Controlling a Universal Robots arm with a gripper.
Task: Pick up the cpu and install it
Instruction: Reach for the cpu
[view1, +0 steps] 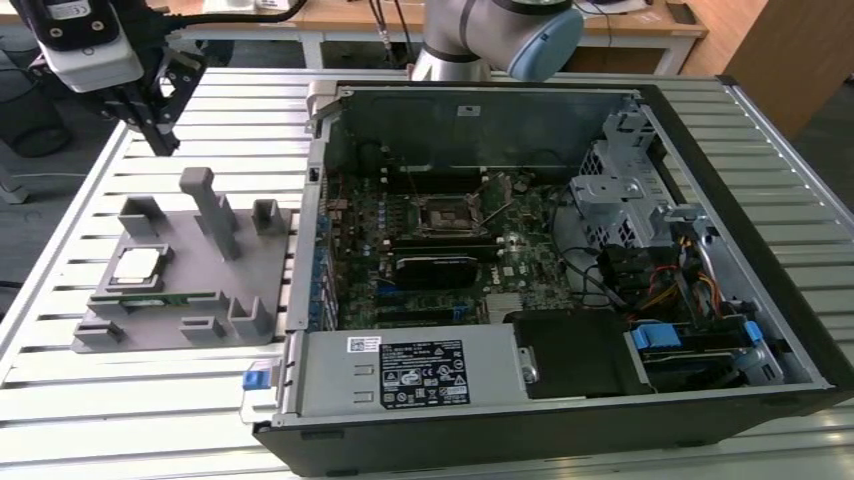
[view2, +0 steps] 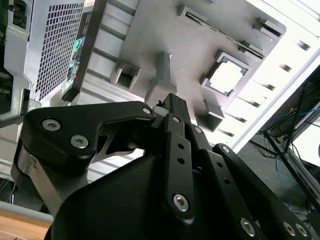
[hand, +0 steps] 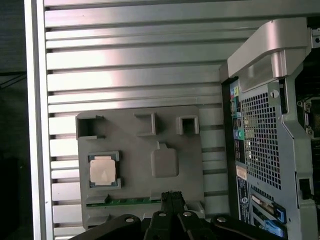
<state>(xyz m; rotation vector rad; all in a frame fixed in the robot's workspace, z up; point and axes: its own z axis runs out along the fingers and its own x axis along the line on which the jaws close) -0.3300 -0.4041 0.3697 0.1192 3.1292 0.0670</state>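
Observation:
The cpu (view1: 138, 264) is a small square chip with a silvery top. It lies flat in a recess of the grey holder (view1: 180, 300) on the slatted table, at the exterior view's left. In both wrist views the cpu (hand: 103, 170) (view2: 226, 77) sits uncovered in its pocket. My gripper (view1: 160, 135) hangs well above the table, beyond the holder's far end and apart from the chip. Its black fingertips (hand: 172, 196) (view2: 170, 100) meet with nothing between them. The black motherboard socket (view1: 443, 215) lies inside the open computer case (view1: 694, 260).
A green memory stick (view1: 154, 297) lies in a slot along the holder's near side. Tall grey posts (view1: 214, 215) rise from the holder. The case wall (view1: 310, 200) stands right beside the holder. Cables and a drive cage (view1: 621, 190) crowd the case's right side.

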